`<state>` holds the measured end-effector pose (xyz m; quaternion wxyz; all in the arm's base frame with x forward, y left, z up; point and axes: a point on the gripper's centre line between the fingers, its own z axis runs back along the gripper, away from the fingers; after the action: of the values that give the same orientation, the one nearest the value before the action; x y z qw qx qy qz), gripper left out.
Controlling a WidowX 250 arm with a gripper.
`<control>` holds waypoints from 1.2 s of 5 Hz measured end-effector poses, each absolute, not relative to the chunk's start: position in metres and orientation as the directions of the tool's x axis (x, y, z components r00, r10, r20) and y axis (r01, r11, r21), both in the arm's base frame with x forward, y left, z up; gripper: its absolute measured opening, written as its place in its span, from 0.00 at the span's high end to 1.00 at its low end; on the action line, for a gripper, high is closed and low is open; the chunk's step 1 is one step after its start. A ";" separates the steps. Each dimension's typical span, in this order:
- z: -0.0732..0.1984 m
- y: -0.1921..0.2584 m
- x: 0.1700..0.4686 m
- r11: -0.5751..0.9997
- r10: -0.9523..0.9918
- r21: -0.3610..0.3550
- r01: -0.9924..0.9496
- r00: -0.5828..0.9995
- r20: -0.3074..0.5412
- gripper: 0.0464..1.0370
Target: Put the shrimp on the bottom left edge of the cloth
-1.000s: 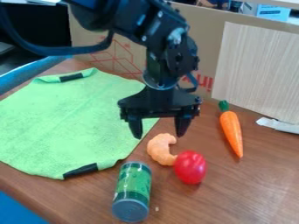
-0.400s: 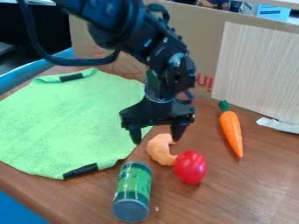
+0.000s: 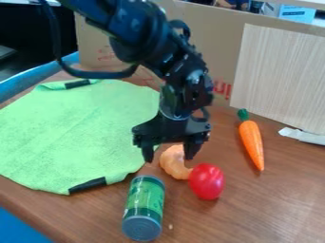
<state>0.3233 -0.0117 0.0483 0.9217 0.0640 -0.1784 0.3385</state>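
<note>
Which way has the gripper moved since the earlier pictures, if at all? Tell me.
Yes, down the view: the gripper was clearly higher than the round red thing; now its fingertips are almost level with that thing's top.

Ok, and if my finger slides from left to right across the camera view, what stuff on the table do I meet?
Green cloth → green can → shrimp → red roundish toy → carrot → whitish strip.

hand: open, at shrimp | green cloth: left of can
</note>
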 end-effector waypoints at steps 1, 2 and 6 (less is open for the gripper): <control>0.042 -0.009 0.325 0.754 0.604 0.008 -0.657 0.698 0.385 0.04; 0.040 -0.008 0.328 0.742 0.613 -0.001 -0.670 0.679 0.404 0.04; 0.032 -0.009 0.330 0.703 0.655 -0.021 -0.711 0.635 0.409 0.40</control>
<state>0.3299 -0.0095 0.0317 0.9014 0.0709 -0.1971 0.3789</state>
